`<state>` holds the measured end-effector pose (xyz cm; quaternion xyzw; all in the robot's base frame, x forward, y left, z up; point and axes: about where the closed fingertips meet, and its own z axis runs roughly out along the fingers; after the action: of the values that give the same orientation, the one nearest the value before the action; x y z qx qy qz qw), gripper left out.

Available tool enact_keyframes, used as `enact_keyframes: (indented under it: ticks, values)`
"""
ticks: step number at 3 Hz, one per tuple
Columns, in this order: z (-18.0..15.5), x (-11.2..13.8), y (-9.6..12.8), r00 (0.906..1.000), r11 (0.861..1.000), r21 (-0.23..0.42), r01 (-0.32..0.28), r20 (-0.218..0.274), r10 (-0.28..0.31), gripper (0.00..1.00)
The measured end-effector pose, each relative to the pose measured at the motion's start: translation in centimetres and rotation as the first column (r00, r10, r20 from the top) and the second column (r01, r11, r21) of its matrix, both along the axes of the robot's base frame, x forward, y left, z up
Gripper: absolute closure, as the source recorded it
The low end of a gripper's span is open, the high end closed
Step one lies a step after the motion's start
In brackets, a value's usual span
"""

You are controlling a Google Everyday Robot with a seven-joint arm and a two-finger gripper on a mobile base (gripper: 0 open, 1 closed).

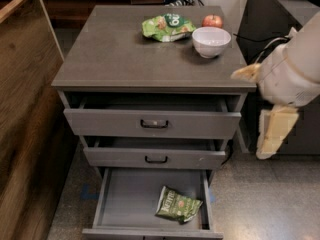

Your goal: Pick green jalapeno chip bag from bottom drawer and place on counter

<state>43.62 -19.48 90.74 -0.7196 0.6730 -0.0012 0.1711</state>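
Observation:
The green jalapeno chip bag point(177, 204) lies flat on the floor of the pulled-out bottom drawer point(130, 199), towards its front right. The counter point(125, 54) is the grey top of the cabinet. My gripper point(260, 105) hangs to the right of the cabinet, level with the top drawer and well above the bag. Its cream fingers stand apart, with nothing between them. One finger point(245, 73) points at the counter's right edge.
On the counter's far side lie a lime-green bag point(167, 27), a white bowl point(211, 40) and a red apple point(212, 20). The two upper drawers point(154, 123) stand slightly pulled out. A wooden panel point(25, 109) stands at the left, a dark cabinet point(280, 29) at the right.

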Motion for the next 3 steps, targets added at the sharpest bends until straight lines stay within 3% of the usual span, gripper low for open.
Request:
enact_keyframes:
  ticks: [1,2,3]
  values:
    - [-7.2,0.7,1.9,0.9719,0.976,0.062,-0.208,-0.100,0.213,0.00]
    - [-12.5,-0.1,4.5,0.8847,0.897,0.084,-0.433,-0.151,0.441,0.00]
    - [-18.0,-1.3,7.2,0.7822,0.808,0.064,-0.585,-0.218,0.584,0.00]
